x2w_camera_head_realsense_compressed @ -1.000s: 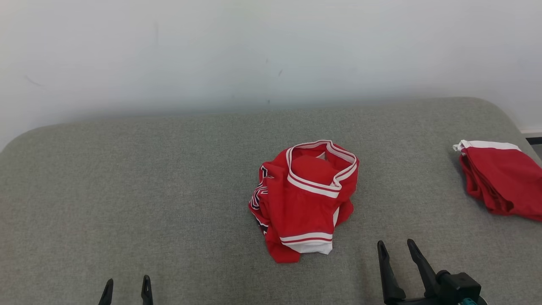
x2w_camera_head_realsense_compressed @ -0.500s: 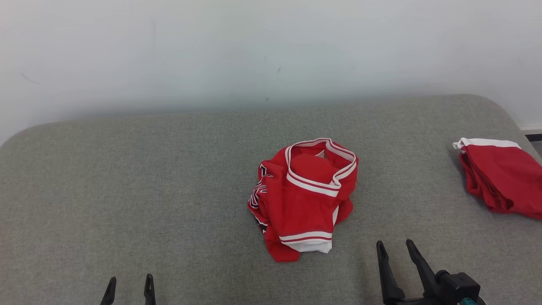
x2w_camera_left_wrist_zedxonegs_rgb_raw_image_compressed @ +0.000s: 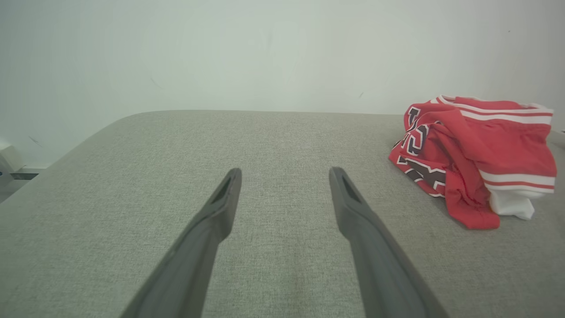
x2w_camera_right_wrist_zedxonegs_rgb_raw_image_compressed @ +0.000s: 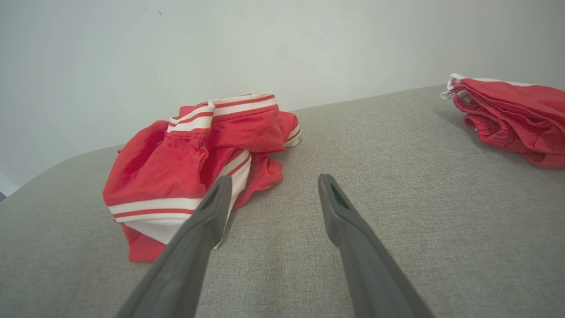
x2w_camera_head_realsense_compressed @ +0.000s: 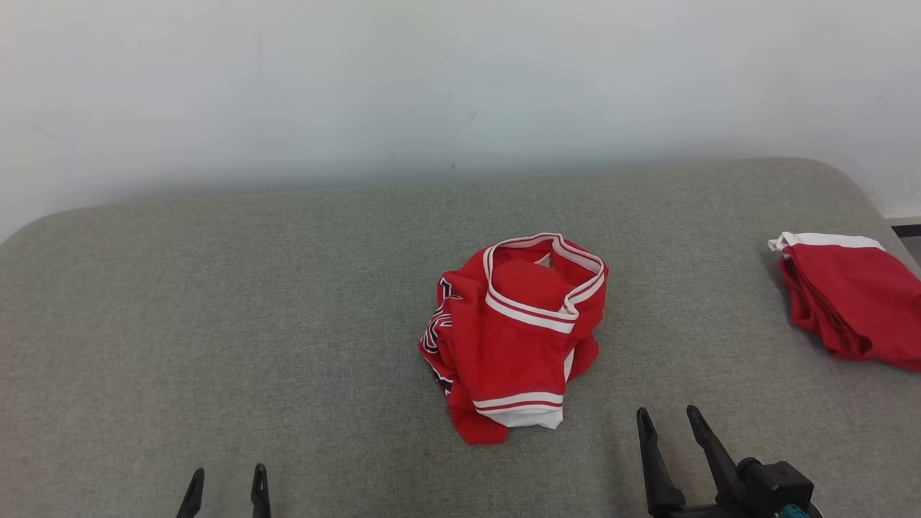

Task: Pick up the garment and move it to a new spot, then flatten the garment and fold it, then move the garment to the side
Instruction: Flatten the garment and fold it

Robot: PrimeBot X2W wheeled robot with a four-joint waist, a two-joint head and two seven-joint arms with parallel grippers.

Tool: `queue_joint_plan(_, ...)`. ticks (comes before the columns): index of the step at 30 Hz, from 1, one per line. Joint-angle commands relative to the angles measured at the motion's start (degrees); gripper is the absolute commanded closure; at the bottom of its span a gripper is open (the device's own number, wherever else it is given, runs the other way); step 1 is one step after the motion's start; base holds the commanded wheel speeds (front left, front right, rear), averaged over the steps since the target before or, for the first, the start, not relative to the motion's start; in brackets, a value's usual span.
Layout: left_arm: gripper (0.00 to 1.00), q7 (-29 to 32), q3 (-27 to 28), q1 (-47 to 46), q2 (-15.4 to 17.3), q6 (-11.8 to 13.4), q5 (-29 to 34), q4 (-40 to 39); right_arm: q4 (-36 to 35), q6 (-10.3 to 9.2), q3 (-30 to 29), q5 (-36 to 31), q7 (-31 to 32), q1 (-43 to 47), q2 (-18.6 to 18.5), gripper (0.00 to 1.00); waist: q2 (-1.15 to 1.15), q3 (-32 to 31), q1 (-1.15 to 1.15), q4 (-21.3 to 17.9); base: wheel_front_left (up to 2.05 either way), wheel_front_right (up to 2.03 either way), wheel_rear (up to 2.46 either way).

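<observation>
Broadly, the grey padded surface [x2w_camera_head_realsense_compressed: 216, 324] bears the crumpled red garment [x2w_camera_head_realsense_compressed: 514, 338] just ahead and left of the right gripper [x2w_camera_head_realsense_compressed: 665, 414], whose fingers stand wide and empty. A second red garment [x2w_camera_head_realsense_compressed: 849, 302] lies well off to its right. The left gripper [x2w_camera_head_realsense_compressed: 228, 471], equally wide and empty, points forward, well apart from the heap.

We can read no whole word or number anywhere. On the crumpled red garment [x2w_camera_left_wrist_zedxonegs_rgb_raw_image_compressed: 485, 145], at the right of the left wrist view, black lettering [x2w_camera_left_wrist_zedxonegs_rgb_raw_image_compressed: 423, 170] edged in white lies folded into the cloth, illegible.
</observation>
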Motion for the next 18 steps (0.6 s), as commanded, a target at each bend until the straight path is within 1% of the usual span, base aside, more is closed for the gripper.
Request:
queue_joint_plan(1, 0.00, -0.17, -0.24, -0.81, -0.13, 0.04, 0.09, 0.16, 0.10, -0.14, 0.15, 0.38, -0.39, -0.42, 0.11, 0.00, 0.00, 0.05, 0.00, -0.15, 0.00, 0.00, 0.00)
queue_joint_plan(5, 0.00, -0.17, -1.42, -1.83, -0.13, -0.38, -0.34, 0.32, 0.18, -0.14, 0.57, 0.43, -0.41, -0.74, 0.10, 0.00, 0.00, 0.19, 0.00, -1.47, 0.00, 0.00, 0.00)
queue_joint_plan(6, 0.00, -0.17, -2.20, -2.06, -0.13, -0.47, -1.27, 0.90, 0.23, -0.14, 0.52, 0.47, -0.44, -0.77, 0.11, 0.00, 0.00, 0.21, 0.00, -1.91, 0.00, 0.00, 0.00)
queue_joint_plan(9, 0.00, -0.17, -5.85, -3.90, -0.13, -1.13, -2.63, 3.57, 0.44, -0.14, 0.83, 0.59, -0.50, -1.08, 0.11, 0.00, 0.00, 0.29, 0.00, -3.86, 0.00, 0.00, 0.00)
queue_joint_plan(13, 0.00, -0.08, -11.09, -8.39, -0.07, -1.65, -2.90, 7.67, 0.64, -0.14, 1.14, 0.74, -0.58, -1.47, 0.11, 0.00, 0.00, 0.80, 0.00, -7.01, 0.00, 0.00, 0.00)
queue_joint_plan(16, 0.00, 2.04, -15.15, -13.99, 0.03, -1.94, -3.63, 10.82, 0.78, -0.14, 1.21, 0.87, -0.57, -1.75, 0.11, 0.00, 0.00, 1.34, 0.00, -9.53, 0.00, 0.00, 0.00)
queue_joint_plan(18, 0.00, 4.52, -17.27, -17.10, 0.02, -1.84, -5.72, 13.06, 0.75, -0.14, 1.16, 0.99, -0.65, -1.88, 0.10, 0.00, 0.00, 1.76, 0.00, -11.24, 0.00, 0.00, 0.00)
